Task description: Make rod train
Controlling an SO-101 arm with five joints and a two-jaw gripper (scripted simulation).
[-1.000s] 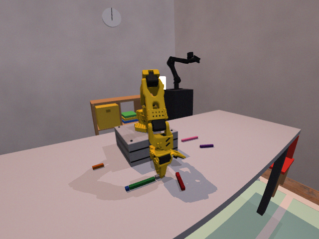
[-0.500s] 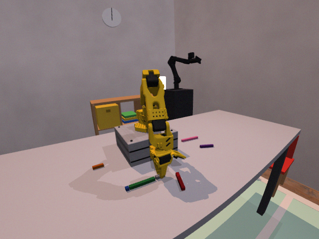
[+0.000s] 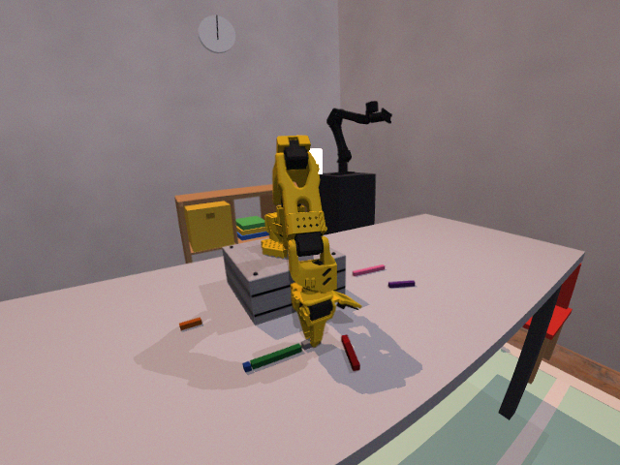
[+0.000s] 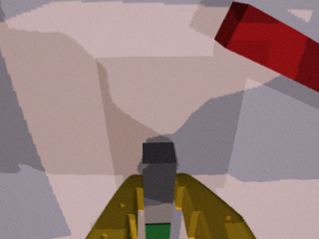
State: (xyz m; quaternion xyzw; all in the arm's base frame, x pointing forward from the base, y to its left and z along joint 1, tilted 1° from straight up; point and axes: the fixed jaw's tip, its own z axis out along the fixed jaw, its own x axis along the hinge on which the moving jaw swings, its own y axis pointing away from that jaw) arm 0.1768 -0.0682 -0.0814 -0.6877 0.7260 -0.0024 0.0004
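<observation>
The yellow claw (image 3: 314, 341) pinches a short grey square-sectioned rod (image 4: 159, 171), held low over the pale tabletop (image 3: 450, 280). Just left of the claw lies a long green rod (image 3: 276, 356), a small blue block (image 3: 246, 366) at its far end. A red rod (image 3: 350, 352) lies just beside the claw.

the yellow arm (image 3: 298, 200) stood folded over the tabletop's middle, wrist pitched straight down. the gripper (image 3: 315, 341) was closed on the grey rod (image 4: 159, 171), tips at the surface.
</observation>
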